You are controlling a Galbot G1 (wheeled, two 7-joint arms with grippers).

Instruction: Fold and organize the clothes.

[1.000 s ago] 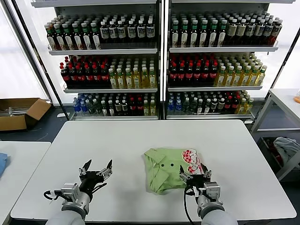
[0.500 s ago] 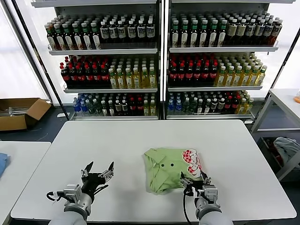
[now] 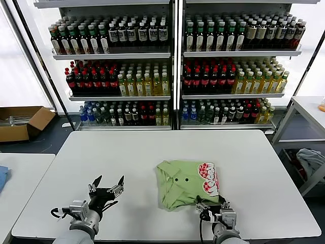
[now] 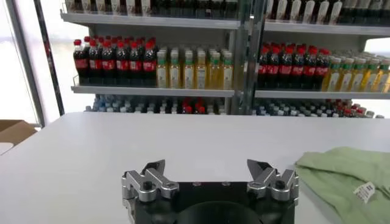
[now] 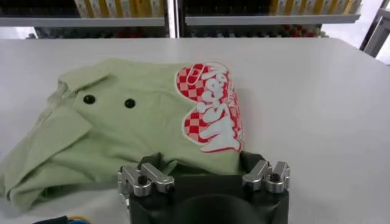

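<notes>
Shelving (image 3: 172, 66) stocked with bottles (image 3: 127, 81) fills the background; a white table (image 3: 127, 152) stands before it, a cardboard box (image 3: 20, 122) on the floor off its left side.

Item 1, shirt (image 3: 185, 183): one light green garment, lying right of centre toward the table's near edge. Condition: folded into a compact, roughly square bundle, somewhat rumpled at its left and near sides. A red-and-white checked print (image 5: 210, 106) faces up along its right side; two dark buttons (image 5: 109, 101) show on the upper layer. A collar-like flap sits at the far left corner. A white label (image 4: 365, 192) shows in the left wrist view.

Item 2, right gripper (image 3: 213, 208): at the near edge of the table, just beside the shirt's near right corner, jaws spread wide, holding nothing. The wrist view puts the fingertips (image 5: 146, 179) at the fabric's edge; contact cannot be confirmed.

Item 3, left gripper (image 3: 105, 189): hovering above bare table near the near left corner, well apart from the shirt, jaws wide, empty.

Step in hand, as judged: folding appears done or nearly so, with both tools free of the cloth. The next move probably calls for tidying the loose left edge or gripping the bundle to place it, needing a low approach so the layers do not slide apart.
</notes>
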